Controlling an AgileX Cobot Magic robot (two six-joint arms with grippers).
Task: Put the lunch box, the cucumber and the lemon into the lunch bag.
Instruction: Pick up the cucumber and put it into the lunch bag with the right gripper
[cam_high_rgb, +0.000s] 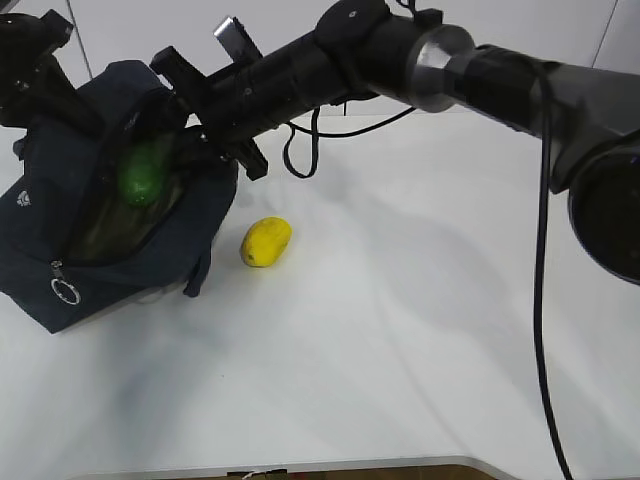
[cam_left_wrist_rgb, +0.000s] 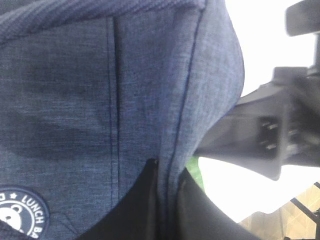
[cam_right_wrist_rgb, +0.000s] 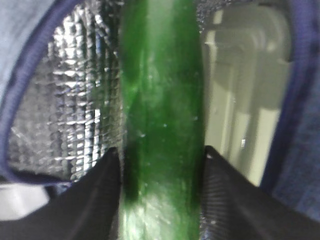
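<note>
The navy lunch bag (cam_high_rgb: 60, 215) lies open at the far left. My right gripper (cam_high_rgb: 165, 140) reaches across into its mouth and is shut on the dark green cucumber (cam_high_rgb: 143, 177). In the right wrist view the cucumber (cam_right_wrist_rgb: 160, 100) runs between my fingers (cam_right_wrist_rgb: 102, 200), over the foil lining (cam_right_wrist_rgb: 65, 100), with the lunch box's pale lid (cam_right_wrist_rgb: 245, 100) inside beside it. My left gripper (cam_left_wrist_rgb: 167, 180) pinches an edge of the bag's fabric (cam_left_wrist_rgb: 75, 100). The yellow lemon (cam_high_rgb: 266, 241) lies on the table right of the bag.
The white table (cam_high_rgb: 400, 330) stretches right and forward of the bag. The zipper's ring pull (cam_high_rgb: 65, 291) hangs at the bag's front. A black cable (cam_high_rgb: 300, 150) loops below the right arm. The left arm (cam_high_rgb: 30, 65) stands behind the bag.
</note>
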